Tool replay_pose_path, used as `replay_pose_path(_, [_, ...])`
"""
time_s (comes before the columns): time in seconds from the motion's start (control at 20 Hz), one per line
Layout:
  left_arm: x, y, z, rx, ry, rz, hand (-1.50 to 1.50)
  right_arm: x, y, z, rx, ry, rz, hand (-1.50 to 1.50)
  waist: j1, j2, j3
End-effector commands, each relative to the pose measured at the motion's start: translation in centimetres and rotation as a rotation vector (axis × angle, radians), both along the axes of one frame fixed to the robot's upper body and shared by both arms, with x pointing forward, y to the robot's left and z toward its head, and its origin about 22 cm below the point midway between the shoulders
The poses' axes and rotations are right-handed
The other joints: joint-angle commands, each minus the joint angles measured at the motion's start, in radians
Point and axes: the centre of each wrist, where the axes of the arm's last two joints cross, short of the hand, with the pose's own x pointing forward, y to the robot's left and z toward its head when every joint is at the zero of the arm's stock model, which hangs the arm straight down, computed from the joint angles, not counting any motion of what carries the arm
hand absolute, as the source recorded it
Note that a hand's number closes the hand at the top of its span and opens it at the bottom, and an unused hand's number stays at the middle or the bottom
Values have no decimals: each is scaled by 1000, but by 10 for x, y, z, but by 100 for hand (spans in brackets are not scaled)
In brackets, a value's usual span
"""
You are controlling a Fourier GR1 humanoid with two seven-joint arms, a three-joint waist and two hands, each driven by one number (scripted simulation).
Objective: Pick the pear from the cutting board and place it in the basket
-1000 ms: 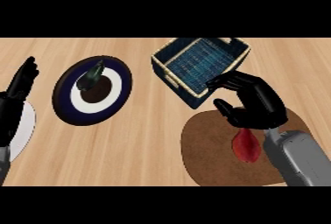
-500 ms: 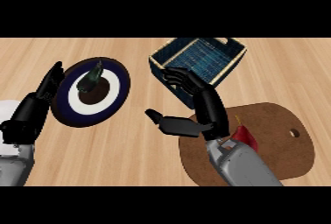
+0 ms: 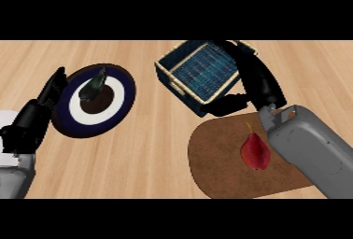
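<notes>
Nothing of the task is done yet: the pear (image 3: 255,151) lies on the cutting board (image 3: 217,158), below the right hand (image 3: 259,86) and just beside its forearm. That hand hovers over the basket (image 3: 196,74), fingers spread open, holding nothing. Grasping, lifting and placing all remain. The left hand (image 3: 36,117) rests open at the bench's edge.

Right hand (image 3: 260,86) lies over the right side of the basket (image 3: 196,74). The cutting board (image 3: 214,163) sits on the worktop (image 3: 151,154) just nearer than this hand, and the pear (image 3: 256,151) is on it, beside the forearm. The plate (image 3: 118,105) lies well left, immediately right of the left hand (image 3: 34,119), and carries one small object (image 3: 92,86).
</notes>
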Motion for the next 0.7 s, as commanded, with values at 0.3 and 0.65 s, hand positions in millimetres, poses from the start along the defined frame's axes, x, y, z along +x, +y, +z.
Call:
replay_pose_path(0.3, [-3, -1, -5, -3, 0, -10, 0, 0, -6, 93, -571, 419, 198, -150, 24, 11, 7])
replay_pose_path(0.65, [3, 3, 1, -7, -4, -25, 0, 0, -30, 120, -637, 584, 199, -150, 19, 20, 10])
